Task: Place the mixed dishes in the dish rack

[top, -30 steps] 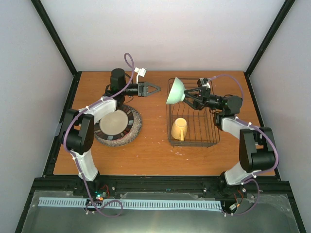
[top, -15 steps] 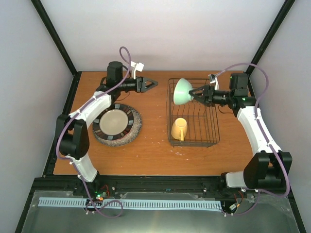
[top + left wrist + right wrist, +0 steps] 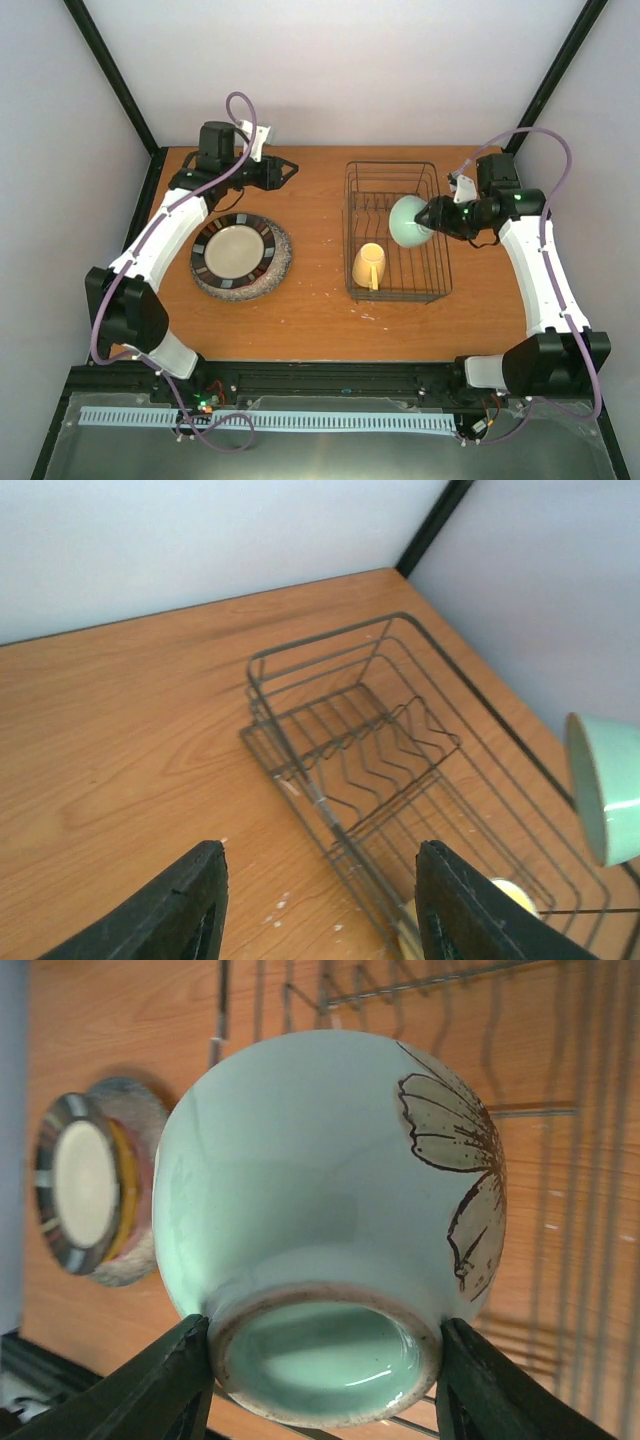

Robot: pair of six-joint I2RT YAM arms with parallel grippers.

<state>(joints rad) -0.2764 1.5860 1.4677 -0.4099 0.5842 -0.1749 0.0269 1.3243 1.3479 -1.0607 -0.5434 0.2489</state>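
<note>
I see the wooden table (image 3: 320, 310) filling the floor of a white-walled cell. The dish rack (image 3: 430, 265), a dark wire basket, stands on the right half of it, its long sides running from near to far, and the left wrist view shows its zigzag slot wires (image 3: 350, 750).

On the left half, well apart from the rack, sits a stack of plates (image 3: 238, 252): a cream plate with a dark striped rim on a wider speckled one.

A mint-green bowl (image 3: 408, 222) hangs over the right middle of the rack, tipped on its side with its foot turned towards the right wall. The right wrist view shows a brown-outlined flower on its outside (image 3: 320, 1160). I cannot tell whether it touches the wires.

A yellow mug (image 3: 368, 266) stands upside down in the near left part of the rack.

My right gripper (image 3: 432, 216) is clamped across the bowl's foot ring, one finger on each side. My left gripper (image 3: 285, 170) hovers over the far left of the table, beyond the plates, pointing towards the rack. Its jaws stand apart with only bare wood between them (image 3: 320, 900).
</note>
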